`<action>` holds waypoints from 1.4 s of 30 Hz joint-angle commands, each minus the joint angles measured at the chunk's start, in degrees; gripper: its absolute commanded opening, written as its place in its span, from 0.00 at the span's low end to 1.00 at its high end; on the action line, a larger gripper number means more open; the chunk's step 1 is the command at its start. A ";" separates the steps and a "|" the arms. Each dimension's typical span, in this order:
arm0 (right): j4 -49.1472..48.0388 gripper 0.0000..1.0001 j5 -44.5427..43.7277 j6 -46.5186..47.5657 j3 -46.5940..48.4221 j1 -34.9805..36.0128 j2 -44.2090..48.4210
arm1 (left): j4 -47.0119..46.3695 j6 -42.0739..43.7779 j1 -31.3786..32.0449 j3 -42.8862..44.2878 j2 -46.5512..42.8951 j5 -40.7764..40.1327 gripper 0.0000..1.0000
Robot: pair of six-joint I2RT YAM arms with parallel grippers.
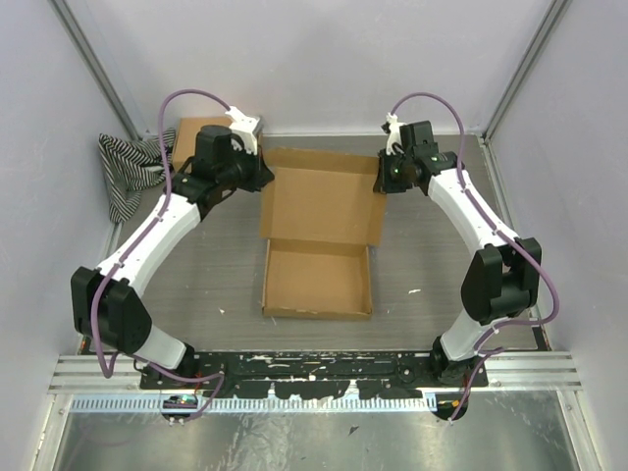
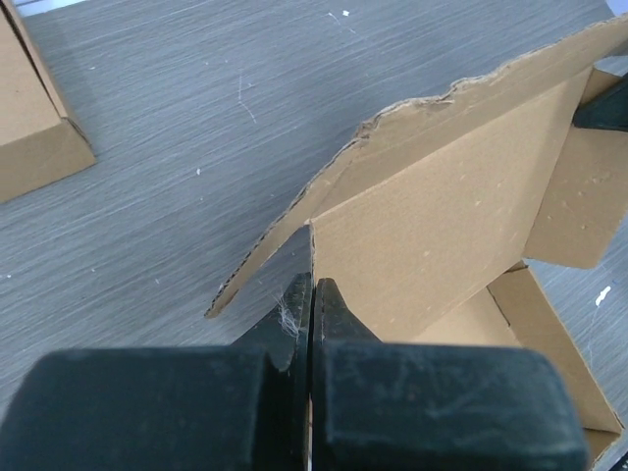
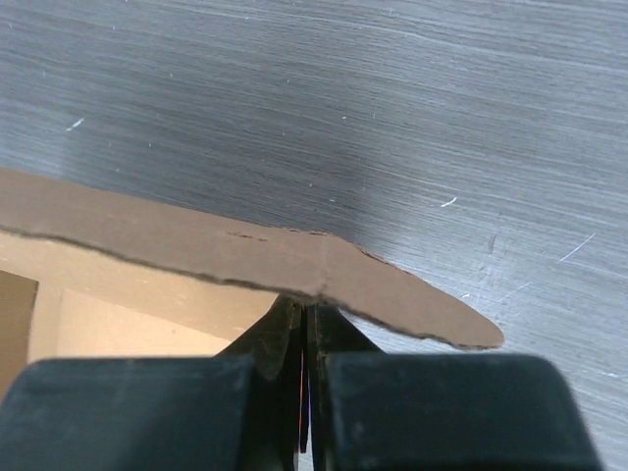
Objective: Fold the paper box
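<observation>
The left arm (image 1: 157,228) and right arm (image 1: 469,204) have glossy white shell links between bulky black joint housings (image 1: 108,306), and a purple cable (image 1: 186,95) runs along each from wrist to base. The left end effector (image 2: 312,294) and right end effector (image 3: 304,319) are matt black, with blocky bodies and tapered wedge fingers (image 2: 336,306); pale scuffs mark the left one.

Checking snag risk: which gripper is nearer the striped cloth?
Left. The left gripper clamps the left lid edge of the paper box, with the striped cloth off to its left. The right gripper clamps the right lid edge, the whole lid between.
</observation>
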State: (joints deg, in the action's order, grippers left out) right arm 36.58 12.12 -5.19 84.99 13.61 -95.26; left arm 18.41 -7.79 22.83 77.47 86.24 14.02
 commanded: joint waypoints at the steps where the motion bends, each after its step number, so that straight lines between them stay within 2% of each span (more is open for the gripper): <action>1: 0.88 0.02 -1.00 -3.34 3.08 0.23 0.51 | -3.32 -0.85 1.16 1.95 -0.54 -2.30 0.00; 9: -4.89 0.01 -10.55 -6.81 7.49 1.63 1.62 | -1.57 -1.70 2.92 9.83 4.54 -9.81 0.02; 12: -9.39 0.01 -12.71 -7.60 7.38 1.89 3.07 | -3.47 -2.34 2.97 11.38 6.33 -11.78 0.07; 13: -11.17 0.01 -13.35 -7.71 6.82 2.01 3.59 | -4.01 -2.56 2.93 11.76 6.93 -12.04 0.12; 14: -13.22 0.01 -13.88 -7.85 6.05 2.23 4.15 | -4.87 -3.01 2.95 11.89 7.48 -12.60 0.16; 20: -28.67 0.01 -20.77 -8.98 -3.69 4.83 8.09 | -10.52 -7.04 2.93 8.97 9.22 -14.27 0.25; 21: -31.14 0.01 -22.46 -8.84 -5.43 5.53 8.64 | -11.33 -7.72 2.99 8.34 9.33 -14.47 0.29; 24: -38.45 0.01 -27.81 -7.46 -10.32 7.53 9.61 | -12.91 -8.95 2.94 6.55 9.30 -14.29 0.31; 27: -45.77 0.01 -31.22 -5.31 -13.62 9.34 9.68 | -13.46 -9.17 2.97 5.23 8.85 -14.00 0.26; 31: -51.41 0.01 -34.89 -3.34 -15.07 10.22 8.28 | -12.89 -8.05 2.92 4.30 8.01 -13.52 0.09; 34: -53.84 0.01 -35.94 -3.30 -14.96 10.26 7.11 | -12.45 -6.80 2.92 2.96 6.66 -13.32 0.02; 42: -56.19 0.01 -34.04 -5.69 -15.28 10.65 5.69 | -13.86 -7.40 2.93 -1.51 3.76 -13.22 0.00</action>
State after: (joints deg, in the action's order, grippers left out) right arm -10.72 -22.20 -7.94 68.66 23.31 -90.00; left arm 6.26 -14.83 25.30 77.49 92.07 -0.73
